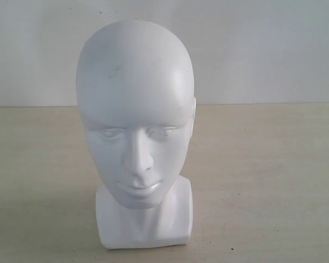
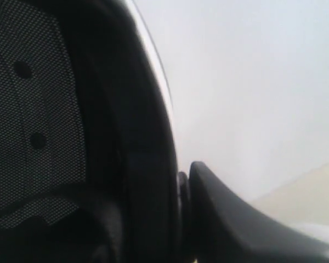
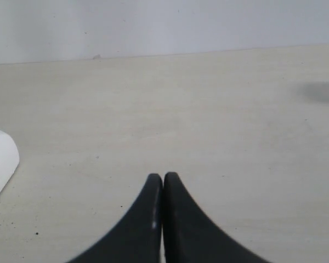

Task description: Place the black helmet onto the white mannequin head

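The white mannequin head (image 1: 136, 131) stands upright at frame centre on the table (image 1: 274, 181). Left claw (image 2: 178, 186) clamps the black helmet (image 2: 145, 126) by its rim. Right claw (image 3: 163, 183) is fully closed and empty, above the table.

Exterior camera frontal, near white mannequin head (image 1: 136, 126); left wrist perhaps inside helmet (image 2: 33, 109).

The white mannequin head (image 1: 136, 109) stands upright on its squared neck base in the middle of a pale wooden tabletop (image 1: 263, 181), facing the exterior camera. It is glossy and bald, with moulded eyes, nose and lips. The black helmet (image 2: 145, 164) fills the left wrist view very close up, showing a curved black rim and dark mesh lining (image 2: 38, 109) with round holes.
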Controlling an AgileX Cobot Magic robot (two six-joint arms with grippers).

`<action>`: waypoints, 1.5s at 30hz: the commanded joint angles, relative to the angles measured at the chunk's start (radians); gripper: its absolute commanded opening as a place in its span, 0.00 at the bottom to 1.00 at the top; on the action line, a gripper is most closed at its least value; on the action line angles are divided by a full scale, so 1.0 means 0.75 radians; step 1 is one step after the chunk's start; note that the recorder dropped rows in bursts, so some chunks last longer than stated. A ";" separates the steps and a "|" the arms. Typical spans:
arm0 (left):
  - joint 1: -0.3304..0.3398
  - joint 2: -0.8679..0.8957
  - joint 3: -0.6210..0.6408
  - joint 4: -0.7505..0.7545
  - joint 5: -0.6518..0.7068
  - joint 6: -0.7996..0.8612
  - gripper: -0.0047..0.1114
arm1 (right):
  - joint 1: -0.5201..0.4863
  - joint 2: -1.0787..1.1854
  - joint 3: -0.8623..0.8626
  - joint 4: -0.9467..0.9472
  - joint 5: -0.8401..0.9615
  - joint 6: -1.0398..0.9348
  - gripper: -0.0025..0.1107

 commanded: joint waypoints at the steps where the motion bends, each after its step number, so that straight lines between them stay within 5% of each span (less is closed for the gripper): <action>1: -0.004 -0.024 -0.032 -0.051 -0.347 0.111 0.08 | 0.002 -0.005 -0.001 -0.002 -0.009 -0.005 0.02; 15: -0.004 -0.170 0.256 -0.037 -0.856 -0.005 0.08 | 0.002 -0.005 -0.001 -0.002 -0.009 -0.005 0.02; 19: -0.004 -0.233 0.389 0.154 -1.066 -0.375 0.08 | 0.002 -0.005 -0.001 -0.002 -0.009 -0.005 0.02; 23: -0.004 -0.241 0.498 0.547 -1.312 -0.958 0.08 | 0.002 -0.005 -0.001 -0.002 -0.009 -0.005 0.02; 33: -0.004 -0.241 0.711 0.680 -2.038 -1.566 0.08 | 0.002 -0.005 -0.001 -0.002 -0.009 -0.005 0.02; 38: -0.004 -0.234 0.770 0.731 -2.199 -1.792 0.08 | 0.002 -0.005 -0.001 -0.002 -0.009 -0.005 0.02; 45: -0.004 -0.168 0.792 0.825 -2.199 -2.257 0.08 | 0.002 -0.005 -0.001 -0.002 -0.009 -0.005 0.02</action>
